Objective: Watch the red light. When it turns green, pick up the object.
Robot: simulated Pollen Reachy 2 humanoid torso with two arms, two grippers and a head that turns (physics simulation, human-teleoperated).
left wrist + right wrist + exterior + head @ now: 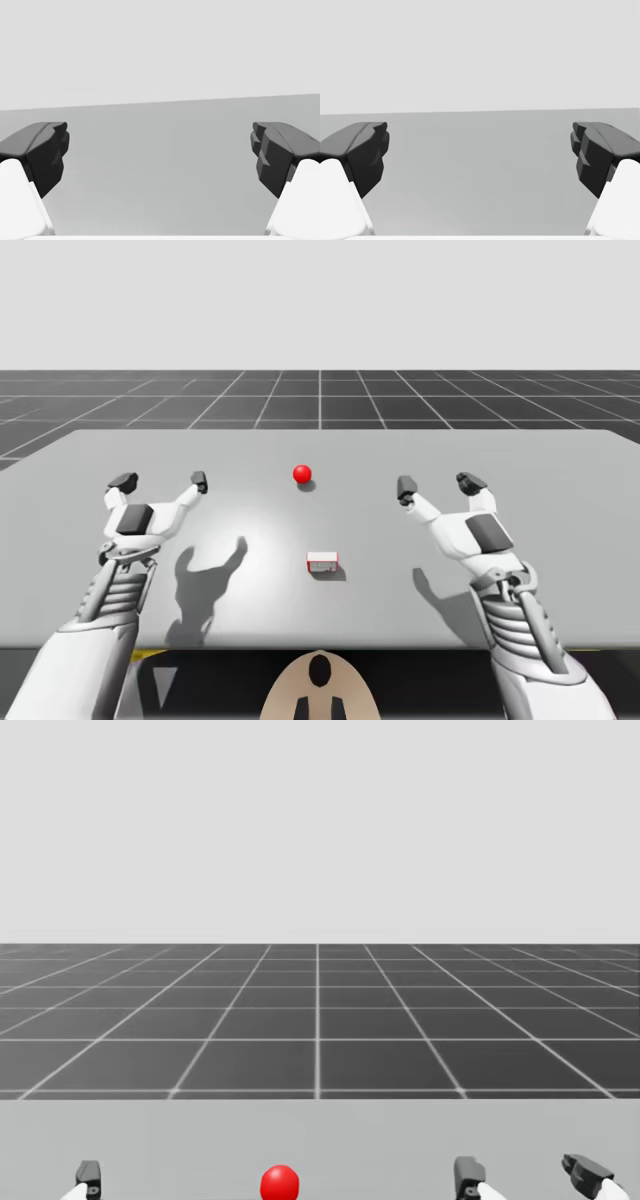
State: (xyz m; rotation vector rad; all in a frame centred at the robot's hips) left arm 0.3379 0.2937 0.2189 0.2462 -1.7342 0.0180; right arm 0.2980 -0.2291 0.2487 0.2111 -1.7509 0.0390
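The light point(302, 474) showed red at the middle of the worktop point(560, 540), so you had no cue yet, and your left hand point(160, 481) and right hand point(435, 485) both hovered with fingers spread wide, holding nothing. The small red-and-white box point(322, 562) lay between your arms, on your side of the light and nearer your torso than either hand, its long axis running side to side. It sat somewhat closer to your right hand, which I judged would have to draw back and inward to reach it.
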